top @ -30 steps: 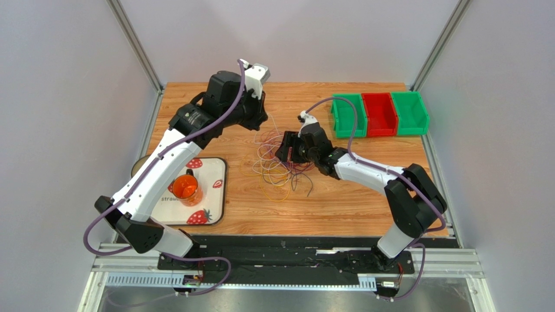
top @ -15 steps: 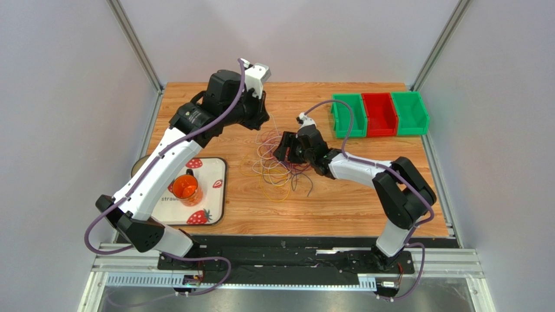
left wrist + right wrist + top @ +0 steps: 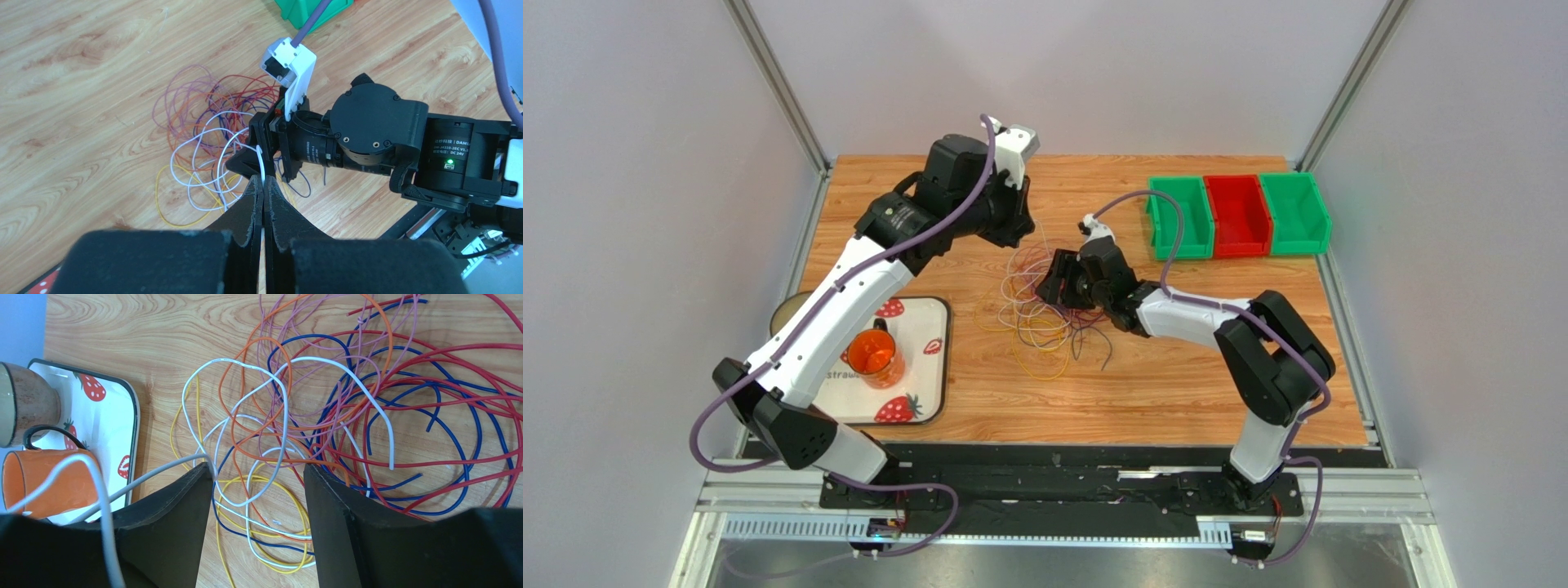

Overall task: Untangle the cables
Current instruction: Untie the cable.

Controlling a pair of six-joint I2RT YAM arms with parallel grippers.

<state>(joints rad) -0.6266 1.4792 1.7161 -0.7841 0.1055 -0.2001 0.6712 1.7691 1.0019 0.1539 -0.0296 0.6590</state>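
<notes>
The cables (image 3: 1044, 316), thin flexible loops of yellow, white, orange, red, purple and blue wire, lie in one loose heap at the middle of the wooden table (image 3: 1161, 392). The task looks barely begun: no strand lies apart from the rest, and in the right wrist view the colours cross over and under one another throughout. At about eight o'clock from the heap sits a white strawberry-printed tray (image 3: 934, 321) carrying an orange mug (image 3: 871, 355); neither touches the wires. Toward eleven o'clock of the heap, the left gripper (image 3: 263, 187) has its jaws pressed together on a single white cable (image 3: 259, 162) that rises out of the tangle to it. I judge this the one strand being drawn free, though its lower part is looped among the others. Over the heap's one o'clock side the right gripper (image 3: 258, 478) hangs with its jaws apart and nothing clamped between them; a white strand passes by its left finger. Three plastic bins (image 3: 1238, 218), green, red and green, stand at two o'clock, well apart from the wires. From above, the left arm hides its own fingertips and the right gripper covers part of the pile. Where the gripped cable ends, and how many wires there are, I cannot tell.
</notes>
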